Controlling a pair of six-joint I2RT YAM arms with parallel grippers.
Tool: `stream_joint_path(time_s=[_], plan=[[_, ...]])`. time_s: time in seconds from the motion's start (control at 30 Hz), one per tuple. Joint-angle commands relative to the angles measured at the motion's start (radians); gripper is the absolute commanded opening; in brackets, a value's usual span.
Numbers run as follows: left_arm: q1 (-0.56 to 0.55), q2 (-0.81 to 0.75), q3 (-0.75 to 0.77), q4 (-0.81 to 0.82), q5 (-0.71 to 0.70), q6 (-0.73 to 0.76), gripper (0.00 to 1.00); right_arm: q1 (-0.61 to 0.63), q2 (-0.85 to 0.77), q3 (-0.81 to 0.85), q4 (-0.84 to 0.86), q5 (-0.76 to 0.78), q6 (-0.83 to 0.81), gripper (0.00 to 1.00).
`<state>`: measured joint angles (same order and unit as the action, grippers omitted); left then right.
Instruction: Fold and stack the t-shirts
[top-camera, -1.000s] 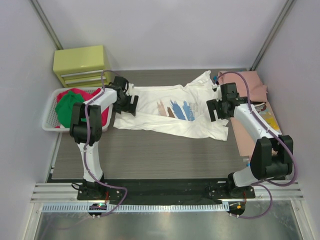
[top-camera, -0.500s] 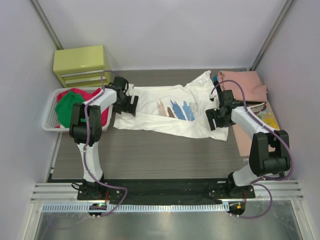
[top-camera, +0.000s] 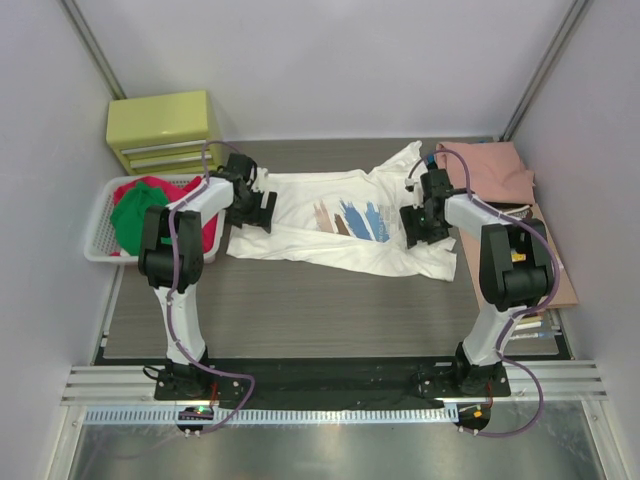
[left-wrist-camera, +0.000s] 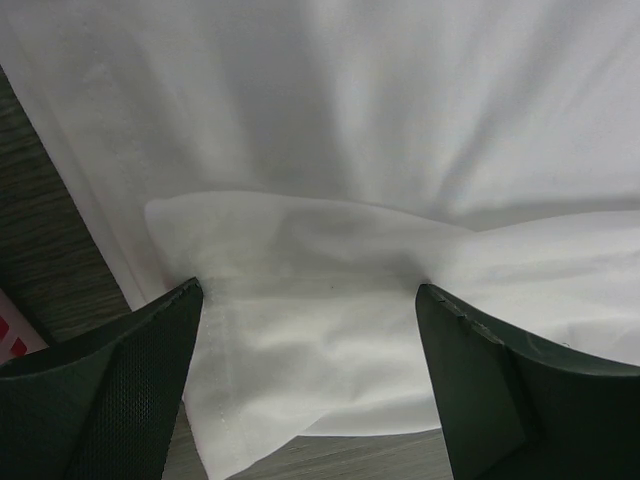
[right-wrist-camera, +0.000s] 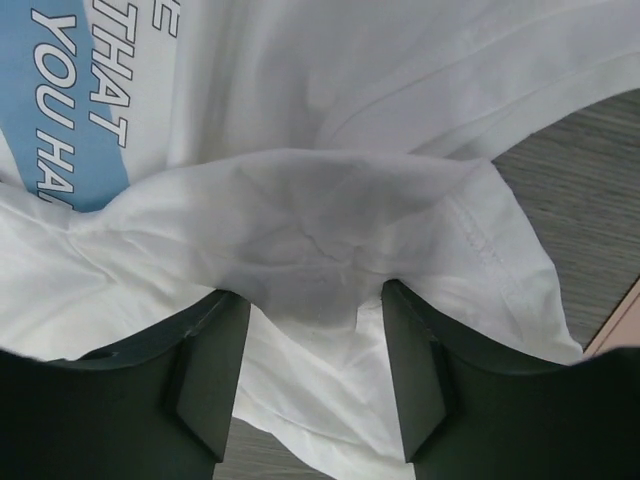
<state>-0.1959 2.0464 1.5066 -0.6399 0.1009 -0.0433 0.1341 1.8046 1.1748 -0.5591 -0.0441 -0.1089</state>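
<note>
1. Folding looked to be the step in hand, at its very start: the white t-shirt (top-camera: 340, 225) lay spread across the middle of the table (top-camera: 300, 310), print up, its near edge rumpled and already turned over the lower part of the print.
2. The left gripper (left-wrist-camera: 305, 300) sat low on the shirt's left end. Its fingers stood wide apart, with a raised fold of white cloth between them that was not pinched.
3. The right gripper (right-wrist-camera: 312, 305) sat on the shirt's right end, near the sleeve and just right of the blue print. Its jaws stood apart astride a ridge of cloth, and no firm pinch showed.
4. A red t-shirt (top-camera: 150, 188) and a green t-shirt (top-camera: 135, 215) waited in the white basket (top-camera: 97, 235) at the left. A salmon-pink t-shirt (top-camera: 495, 170) lay at the far right.
5. By my judgement, the next move called for both grippers to close on their folds and lift together. A grip on only the top layer would let the shirt sag.
</note>
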Motion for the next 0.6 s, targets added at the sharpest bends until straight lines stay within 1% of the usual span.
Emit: stream_joint_path(time_s=[0.0, 0.03, 0.07, 0.1, 0.13, 0.17, 0.2, 0.3, 0.37, 0.4, 0.43, 0.47, 0.5, 0.57], plan=[[0.004, -0.051, -0.017, 0.009, -0.017, 0.014, 0.88, 0.007, 0.007, 0.054, 0.051, 0.012, 0.015, 0.57], [0.003, -0.046, -0.016, 0.009, -0.018, 0.016, 0.88, 0.009, 0.009, 0.059, 0.051, 0.013, 0.017, 0.49], [0.004, -0.045, -0.014, 0.009, -0.017, 0.013, 0.88, 0.009, 0.01, 0.06, 0.051, 0.015, 0.017, 0.44], [0.004, -0.039, -0.013, 0.009, -0.015, 0.01, 0.88, 0.007, 0.009, 0.059, 0.05, 0.016, 0.017, 0.37], [0.004, -0.037, -0.011, 0.009, -0.013, 0.008, 0.88, 0.009, 0.007, 0.056, 0.05, 0.016, 0.017, 0.14], [0.004, -0.037, -0.009, 0.009, -0.012, 0.008, 0.88, 0.009, 0.007, 0.054, 0.05, 0.018, 0.017, 0.05], [0.004, -0.034, -0.008, 0.008, -0.01, 0.008, 0.88, 0.012, 0.001, 0.052, 0.048, 0.024, 0.017, 0.02], [0.004, -0.035, -0.005, 0.006, -0.012, 0.01, 0.88, 0.015, -0.007, 0.046, 0.041, 0.03, 0.011, 0.01], [0.004, -0.035, -0.005, 0.006, -0.01, 0.01, 0.88, 0.015, -0.016, 0.048, 0.033, 0.027, 0.002, 0.06], [0.004, -0.037, -0.005, 0.005, -0.01, 0.01, 0.88, 0.015, -0.021, 0.046, 0.025, 0.026, -0.005, 0.16], [0.004, -0.038, -0.006, 0.005, -0.01, 0.011, 0.88, 0.015, -0.027, 0.048, 0.019, 0.02, -0.009, 0.34], [0.004, -0.038, -0.006, 0.005, -0.012, 0.011, 0.88, 0.015, -0.03, 0.049, 0.013, 0.02, -0.011, 0.41], [0.004, -0.04, -0.006, 0.005, -0.009, 0.011, 0.88, 0.015, -0.033, 0.048, 0.007, 0.02, -0.012, 0.54], [0.004, -0.043, -0.009, 0.003, -0.006, 0.013, 0.88, 0.015, -0.042, 0.049, 0.001, 0.021, -0.02, 0.66]])
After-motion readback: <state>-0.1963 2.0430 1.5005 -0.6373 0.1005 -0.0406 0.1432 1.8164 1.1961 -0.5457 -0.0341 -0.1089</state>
